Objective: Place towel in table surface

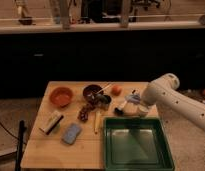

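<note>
Camera view | tool [121, 106] hung over bench [42, 150] beside green tray [138, 147] | grip state: I couldn't tell | towel [134, 111] looked soft, light; I'd pinch a bunched fold.

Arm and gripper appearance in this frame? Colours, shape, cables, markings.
Arm: smooth white shell, thick tubular links, rounded bulbous joint. No cables or markings visible. Gripper, over the right side of the table, just behind the green tray: pale with dark and bluish parts.
</note>
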### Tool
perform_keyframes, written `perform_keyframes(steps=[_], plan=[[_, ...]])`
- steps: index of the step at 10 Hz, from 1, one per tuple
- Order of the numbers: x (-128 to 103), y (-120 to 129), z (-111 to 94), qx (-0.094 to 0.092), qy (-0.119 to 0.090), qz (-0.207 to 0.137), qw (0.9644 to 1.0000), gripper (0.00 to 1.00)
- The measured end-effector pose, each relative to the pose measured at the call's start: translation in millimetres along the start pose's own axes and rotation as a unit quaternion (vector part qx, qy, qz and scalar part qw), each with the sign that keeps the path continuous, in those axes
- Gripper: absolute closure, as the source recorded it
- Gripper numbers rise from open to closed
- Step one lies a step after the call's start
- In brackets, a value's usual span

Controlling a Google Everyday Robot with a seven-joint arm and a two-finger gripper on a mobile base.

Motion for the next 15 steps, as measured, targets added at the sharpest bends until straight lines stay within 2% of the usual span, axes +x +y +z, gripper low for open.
perform_keyframes(steps=[1,4,7,11,15], plan=[[-2,1,1,0.003,-0.002,-0.004,1.0000,1.00],[-8,-11,-16,0.020,-0.008,-0.024,0.9995,1.00],[-17,-24,-18,0.025,-0.018,-0.049,0.9983,1.00],[-33,-50,-7,0.015,-0.024,-0.083,0.9961,1.00],[-38,-72,13,-0.002,-0.024,-0.088,0.9958,1.00]])
